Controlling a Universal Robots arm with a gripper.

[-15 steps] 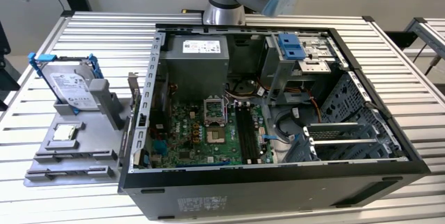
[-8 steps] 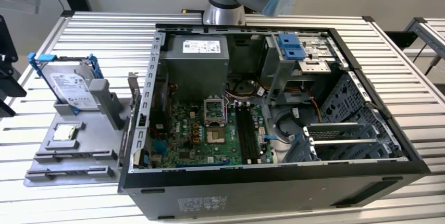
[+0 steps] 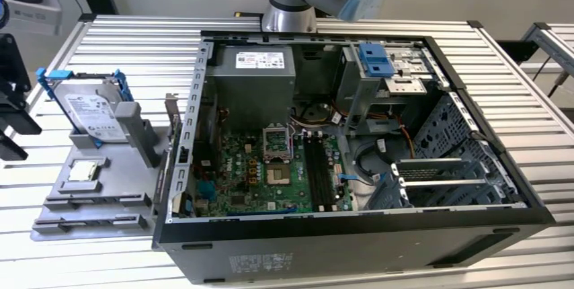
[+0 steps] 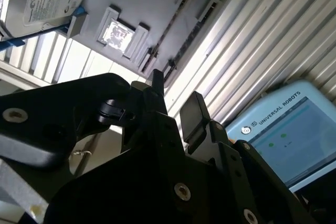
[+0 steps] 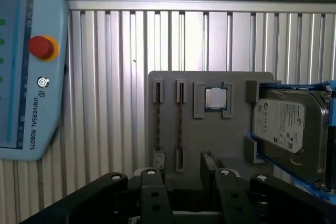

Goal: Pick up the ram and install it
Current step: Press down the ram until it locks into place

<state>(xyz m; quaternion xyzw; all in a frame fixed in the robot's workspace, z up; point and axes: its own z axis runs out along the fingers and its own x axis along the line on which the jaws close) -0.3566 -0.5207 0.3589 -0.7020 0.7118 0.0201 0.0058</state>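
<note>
Two ram sticks [image 5: 180,124] stand on edge side by side in holders on a grey tray [image 5: 210,140], seen from above in the first wrist view. On the exterior view's left the tray [image 3: 67,198] lies beside the open computer case [image 3: 359,249]. My gripper [image 5: 181,174] hovers over the tray edge near the sticks, open, with nothing between its fingers [image 5: 152,182]. In the second wrist view the gripper [image 4: 176,98] shows a lit gap between its fingers. My gripper [image 3: 13,131] is at the exterior view's far left. Empty black memory slots [image 3: 318,168] run along the motherboard.
The tray also carries a processor chip [image 5: 215,98] and a hard drive [image 5: 286,124] in a blue bracket. A teach pendant [image 5: 26,77] lies on the slatted table [image 5: 105,77] beside the tray. The case walls, drive cage [image 3: 386,67] and cables surround the motherboard.
</note>
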